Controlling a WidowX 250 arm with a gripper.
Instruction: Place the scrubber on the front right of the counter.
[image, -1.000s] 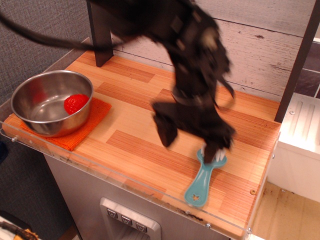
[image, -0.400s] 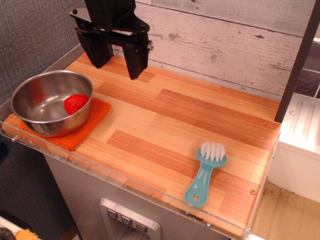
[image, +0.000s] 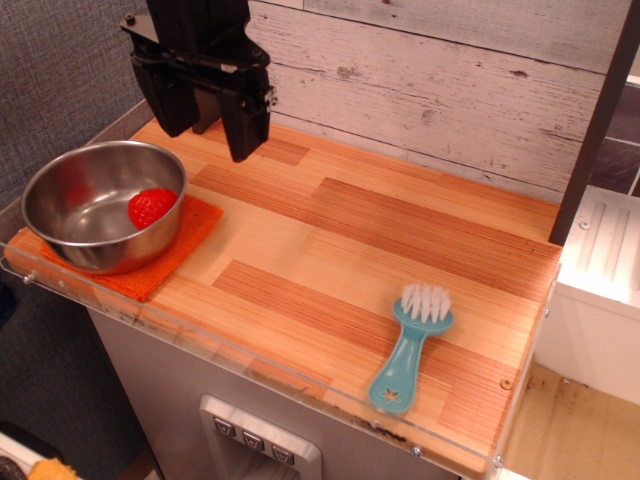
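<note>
The teal scrubber (image: 409, 348) lies flat at the front right of the wooden counter (image: 340, 240), white bristles toward the back, its star-holed handle pointing at the front edge. My black gripper (image: 207, 133) hangs at the back left of the counter, above its rear corner, far from the scrubber. Its two fingers are spread apart and hold nothing.
A steel bowl (image: 70, 215) with a red strawberry-like object (image: 152, 207) inside stands on an orange cloth (image: 185, 240) at the front left. A dark post (image: 595, 125) rises at the back right. A white-grey plank wall runs behind the counter.
My gripper let go of the scrubber at the front right, rose and swung to the back left, then shifted slightly further left. The scrubber has stayed where it lay.
</note>
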